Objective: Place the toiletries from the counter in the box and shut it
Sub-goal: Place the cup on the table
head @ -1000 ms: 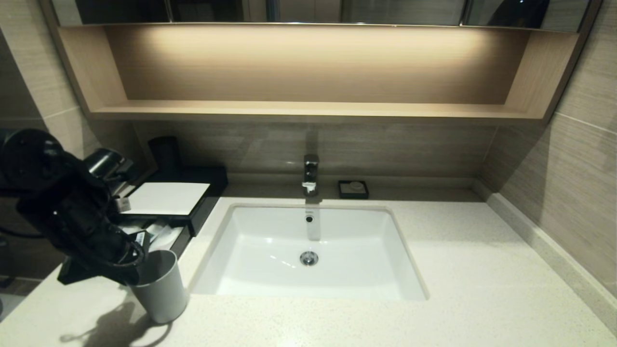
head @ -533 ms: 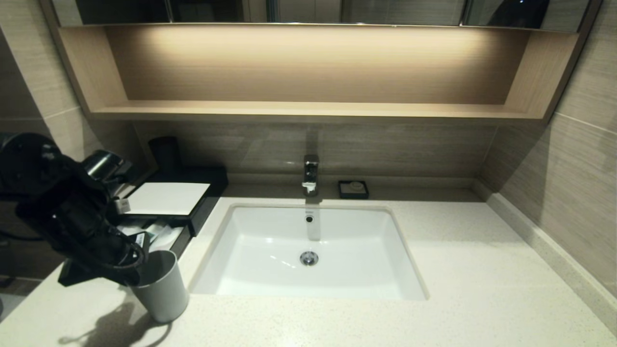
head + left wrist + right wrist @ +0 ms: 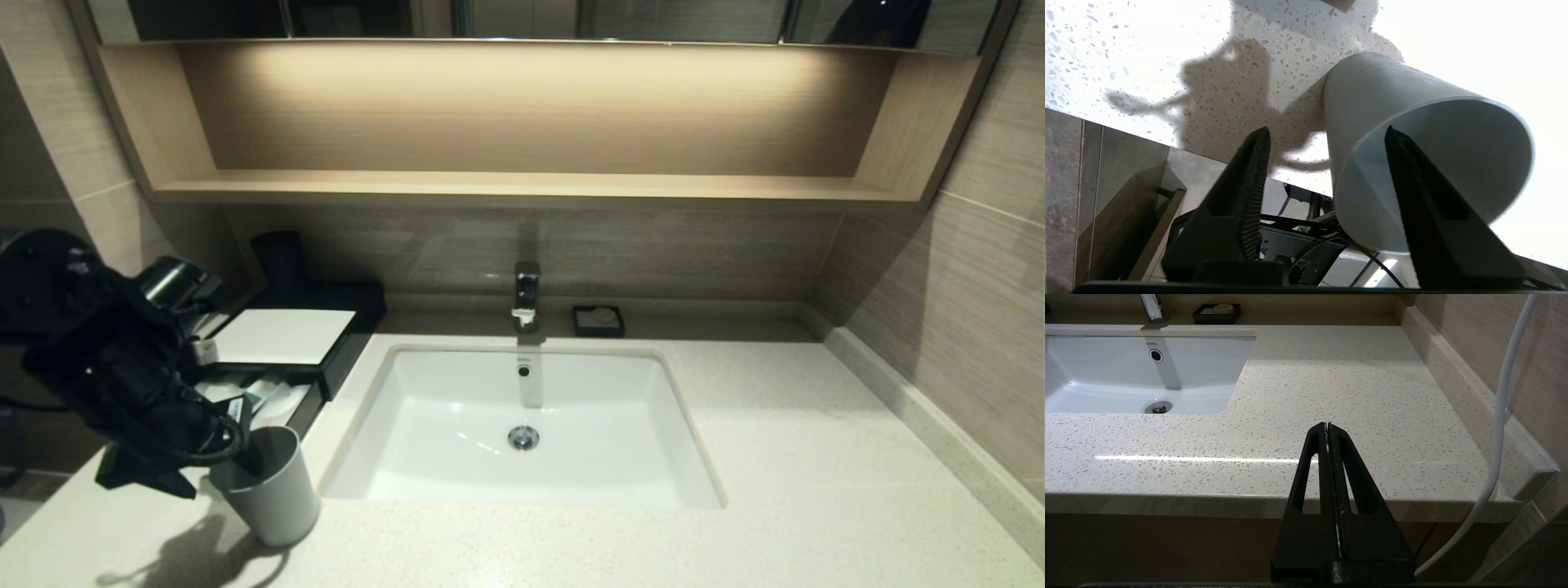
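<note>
- Two fingers of the left gripper [image 3: 1327, 134] stand spread, one inside the grey cup's [image 3: 1412, 134] mouth, the other outside its wall; neither visibly presses it.
- Just beyond those jaws, the box [image 3: 286, 336] has its drawer pulled out, with pale packets [image 3: 269, 396] lying in it.
- The cup stands on the counter [image 3: 775, 490], beside the sink [image 3: 522, 425].
- Well apart, the right gripper [image 3: 1327, 426] hangs off the counter's front edge, jaws pressed together, holding nothing.
</note>
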Available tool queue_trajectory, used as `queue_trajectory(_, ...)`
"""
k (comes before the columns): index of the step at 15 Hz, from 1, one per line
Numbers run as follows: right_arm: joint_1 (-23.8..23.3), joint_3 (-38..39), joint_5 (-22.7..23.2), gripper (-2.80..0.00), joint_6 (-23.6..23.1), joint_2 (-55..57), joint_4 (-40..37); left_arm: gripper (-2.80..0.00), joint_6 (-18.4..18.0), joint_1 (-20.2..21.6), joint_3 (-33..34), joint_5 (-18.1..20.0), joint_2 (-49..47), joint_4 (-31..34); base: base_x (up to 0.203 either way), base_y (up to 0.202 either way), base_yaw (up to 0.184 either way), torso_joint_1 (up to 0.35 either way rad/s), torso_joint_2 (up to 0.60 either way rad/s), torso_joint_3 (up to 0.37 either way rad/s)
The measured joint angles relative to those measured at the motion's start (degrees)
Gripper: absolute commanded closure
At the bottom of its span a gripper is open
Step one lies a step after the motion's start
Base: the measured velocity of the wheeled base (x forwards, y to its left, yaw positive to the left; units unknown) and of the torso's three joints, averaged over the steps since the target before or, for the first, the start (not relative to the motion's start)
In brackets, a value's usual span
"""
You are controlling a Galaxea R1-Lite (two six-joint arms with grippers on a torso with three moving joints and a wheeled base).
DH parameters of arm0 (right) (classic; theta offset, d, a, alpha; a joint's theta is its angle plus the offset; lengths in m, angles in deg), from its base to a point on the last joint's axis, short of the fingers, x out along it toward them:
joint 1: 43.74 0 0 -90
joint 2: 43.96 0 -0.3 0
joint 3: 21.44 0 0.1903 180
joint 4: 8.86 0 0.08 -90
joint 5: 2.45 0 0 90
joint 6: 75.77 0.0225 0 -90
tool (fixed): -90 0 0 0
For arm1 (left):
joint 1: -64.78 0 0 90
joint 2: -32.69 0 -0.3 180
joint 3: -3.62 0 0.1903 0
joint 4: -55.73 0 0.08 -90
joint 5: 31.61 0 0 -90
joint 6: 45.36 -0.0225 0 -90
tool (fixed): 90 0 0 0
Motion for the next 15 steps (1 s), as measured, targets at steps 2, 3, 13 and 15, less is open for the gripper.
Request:
queue_trajectory(2,0.0,0.0,0.0,0.0,0.0,0.0,0.0,-2.8,0.0,0.1,-0.3,-0.6,0.8,0.0,0.0,0.0,0.0,0.0,0.0,0.0)
queue_trajectory(3,0.0,0.0,0.0,0.0,0.0,0.0,0.0,-2.8,0.0,0.1,-0.5,-0.7,1.3,-0.1,0.0,0.0,0.0,0.0,0.0,0.0)
queue_trajectory(13,0.0,0.0,0.0,0.0,0.0,0.0,0.0,0.0,-0.4,0.2,-0.6,-2.7,13.2,-1.3,0.0,0.0,0.0,0.0,0.0,0.0)
queue_trajectory(15,0.0,0.0,0.0,0.0,0.0,0.0,0.0,0.0,-1.6,0.1,0.4,-2.7,17.1,-1.5,0.0,0.0,0.0,0.0,0.0,0.0)
